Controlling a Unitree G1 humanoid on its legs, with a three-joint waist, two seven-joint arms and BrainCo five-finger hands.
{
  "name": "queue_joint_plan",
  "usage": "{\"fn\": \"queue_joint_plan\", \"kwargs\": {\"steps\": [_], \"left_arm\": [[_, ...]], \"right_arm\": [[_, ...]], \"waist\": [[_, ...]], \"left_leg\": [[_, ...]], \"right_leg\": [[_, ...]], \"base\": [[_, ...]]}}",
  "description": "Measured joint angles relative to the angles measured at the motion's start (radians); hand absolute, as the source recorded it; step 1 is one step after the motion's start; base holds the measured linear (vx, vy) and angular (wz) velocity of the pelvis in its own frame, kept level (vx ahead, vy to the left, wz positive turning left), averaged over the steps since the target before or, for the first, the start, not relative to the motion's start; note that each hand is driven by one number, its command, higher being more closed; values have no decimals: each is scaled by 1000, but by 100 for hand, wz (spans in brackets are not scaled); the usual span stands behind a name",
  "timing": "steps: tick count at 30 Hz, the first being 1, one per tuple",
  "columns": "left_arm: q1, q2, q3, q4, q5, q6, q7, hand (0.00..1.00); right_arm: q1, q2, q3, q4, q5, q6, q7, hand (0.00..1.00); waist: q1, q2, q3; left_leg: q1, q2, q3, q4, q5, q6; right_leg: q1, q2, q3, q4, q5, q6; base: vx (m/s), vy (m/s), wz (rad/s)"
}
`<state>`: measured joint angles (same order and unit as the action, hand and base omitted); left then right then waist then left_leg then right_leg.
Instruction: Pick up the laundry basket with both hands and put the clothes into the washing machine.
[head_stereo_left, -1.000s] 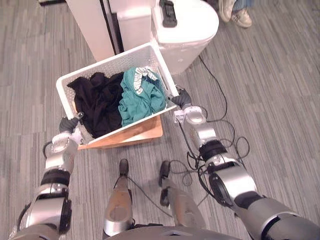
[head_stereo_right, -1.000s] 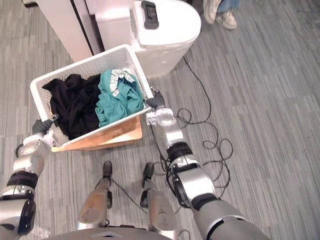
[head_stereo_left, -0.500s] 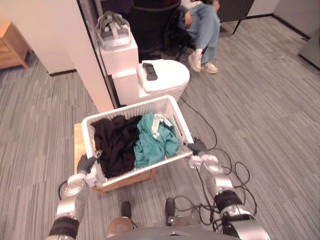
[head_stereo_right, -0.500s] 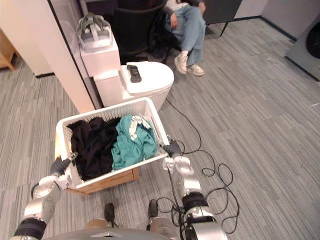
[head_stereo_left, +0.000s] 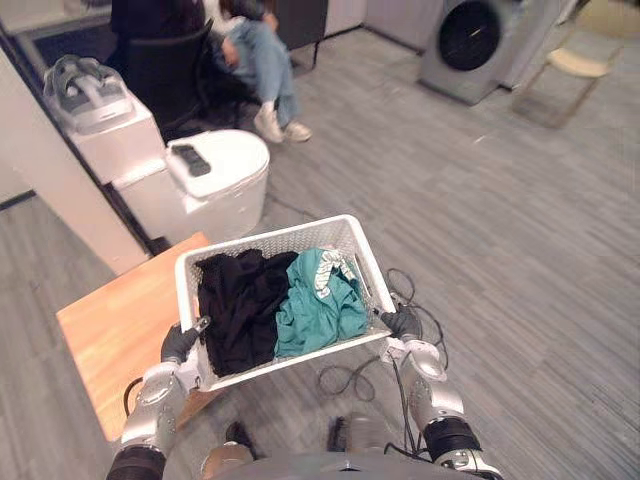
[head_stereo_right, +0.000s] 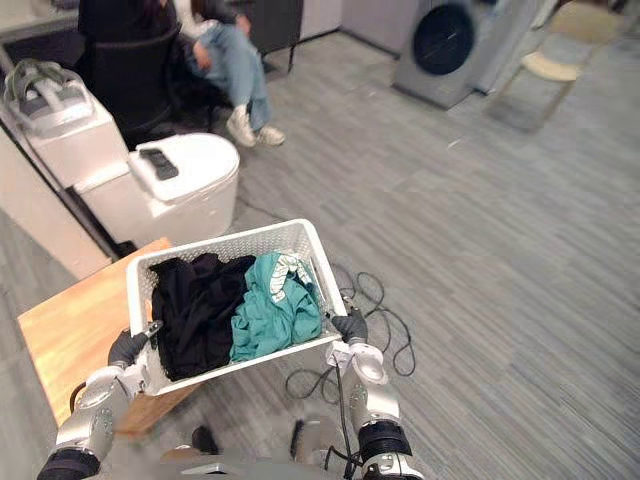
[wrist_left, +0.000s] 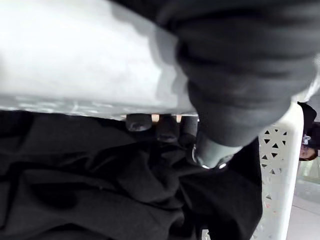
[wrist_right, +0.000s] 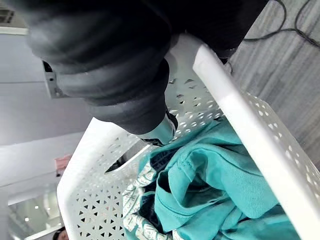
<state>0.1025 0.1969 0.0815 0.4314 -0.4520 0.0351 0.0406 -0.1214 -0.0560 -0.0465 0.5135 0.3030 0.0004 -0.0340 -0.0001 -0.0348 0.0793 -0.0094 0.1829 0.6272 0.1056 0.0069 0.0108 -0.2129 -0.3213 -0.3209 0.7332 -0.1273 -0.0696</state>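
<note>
Hands, 2: L hand (head_stereo_left: 178, 343) curled round rim at left end of basket (head_stereo_left: 265, 233), fingertips (wrist_left: 167, 128) under rim, thumb over it. R hand (head_stereo_left: 403, 322) clamped on right-end rim, thumb inside. Basket: white, perforated, held btwn both hands, left end over edge of wooden table (head_stereo_left: 110, 330). Contents: black clothes (head_stereo_left: 237, 310) left, teal garment (head_stereo_left: 318, 305) right. Washing machine (head_stereo_left: 468, 40): well apart, across floor.

White laundry basket (head_stereo_left: 265, 237) holds black clothes (head_stereo_left: 235, 312) beside a teal garment (head_stereo_left: 322, 312), washing machine (head_stereo_left: 466, 42) well apart.
</note>
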Motion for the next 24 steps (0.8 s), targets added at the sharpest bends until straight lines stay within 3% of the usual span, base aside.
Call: {"fn": "queue_joint_plan", "kwargs": {"steps": [1,3,4,6,7,8,9,13,15,16,17,18,19,20,21,22,24], "left_arm": [[11,-3,28,-5,-8,-1,4,100],[32,-1,46,-28,-24,-2,9,100],[39,-9,55,-36,-41,-6,14,100],[42,-61,48,-28,-46,-6,16,100],[47,-72,42,-28,-46,-6,17,100],[40,-72,33,-22,-47,-6,17,100],[25,-81,27,-7,-47,-6,19,100],[7,-82,-14,23,-47,-6,20,100],[11,-85,-23,25,-47,-6,19,100],[15,-89,-24,26,-47,-6,19,100],[38,-99,-22,26,-49,-8,19,100],[68,-118,-22,26,-56,-13,19,100],[81,-133,-21,25,-58,-13,19,100],[102,-181,-3,22,-60,-15,19,100],[123,-197,6,-16,-66,-29,19,100],[118,-160,23,-2,-73,-52,19,100],[107,-139,25,17,-80,-40,18,100]], "right_arm": [[-40,-7,36,29,0,-1,1,100],[-86,-18,78,53,-6,-1,2,100],[-127,-28,86,64,-18,4,5,100],[-140,-66,86,64,-24,5,3,100],[-140,-77,86,63,-24,5,4,100],[-139,-84,86,55,-24,5,3,100],[-137,-98,86,53,-24,5,2,100],[-71,-127,83,-12,-19,2,0,100],[-31,-135,84,-54,-18,-4,-1,100],[-22,-138,85,-61,-18,-4,-2,100],[-17,-143,101,-63,-18,-4,-3,100],[-16,-149,121,-64,-18,-4,-3,100],[-18,-151,121,-63,-18,-4,-3,100],[-30,-165,119,-63,-18,-5,-2,100],[-63,-169,122,-62,-18,-7,3,100],[-79,-122,122,-40,-16,-12,3,100],[-83,-96,122,-8,-18,-16,-3,100]], "waist": [[25,1,-6],[48,-4,-10],[63,-10,-13],[86,18,-18],[91,24,-22],[80,16,-19],[63,16,-18],[29,42,-9],[27,68,11],[30,76,17],[34,89,33],[39,91,47],[45,99,49],[67,145,39],[91,205,53],[122,165,88],[89,145,111]], "left_leg": [[-4,33,51,13,2,-10],[-17,66,102,15,23,-22],[-37,91,130,9,40,-46],[-42,79,108,-42,51,-64],[-34,71,110,-45,87,-45],[-26,75,136,-60,117,-70],[-29,96,145,-51,124,-79],[-31,205,145,28,123,-78],[-38,285,137,149,84,-25],[-44,299,105,191,87,-8],[-75,303,-51,286,103,18],[-132,240,-269,372,1,-27],[-145,172,-367,378,-74,-66],[-156,67,-501,297,-165,-86],[-165,51,-561,194,-239,-92],[-142,25,-555,224,-184,-163],[-228,8,-604,285,-197,-153]], "right_leg": [[33,-58,-46,3,1,-1],[62,-107,-89,-38,16,9],[71,-82,-111,-148,47,82],[75,-3,-93,-291,45,112],[79,19,-83,-337,41,130],[88,43,-69,-394,18,170],[99,74,-65,-446,11,177],[147,178,-59,-548,34,150],[158,223,-24,-554,22,132],[162,227,-13,-555,27,125],[177,238,28,-566,37,111],[179,229,88,-589,48,102],[174,216,122,-615,48,101],[164,249,171,-662,54,101],[71,288,138,-363,3,61],[114,276,170,-379,-117,96],[144,273,187,-445,-104,91]], "base": [[-165,-137,-152],[-201,-251,-134],[-234,-312,-112],[-217,-242,-120],[-138,-152,-113],[-132,-220,-81],[-140,-221,-58],[-180,-183,-29],[-138,-123,-47],[-102,-129,-69],[-97,-127,-91],[-95,-85,-104],[-69,64,-131],[32,114,-159],[88,25,-195],[88,-94,-123],[-38,-70,-6]]}}
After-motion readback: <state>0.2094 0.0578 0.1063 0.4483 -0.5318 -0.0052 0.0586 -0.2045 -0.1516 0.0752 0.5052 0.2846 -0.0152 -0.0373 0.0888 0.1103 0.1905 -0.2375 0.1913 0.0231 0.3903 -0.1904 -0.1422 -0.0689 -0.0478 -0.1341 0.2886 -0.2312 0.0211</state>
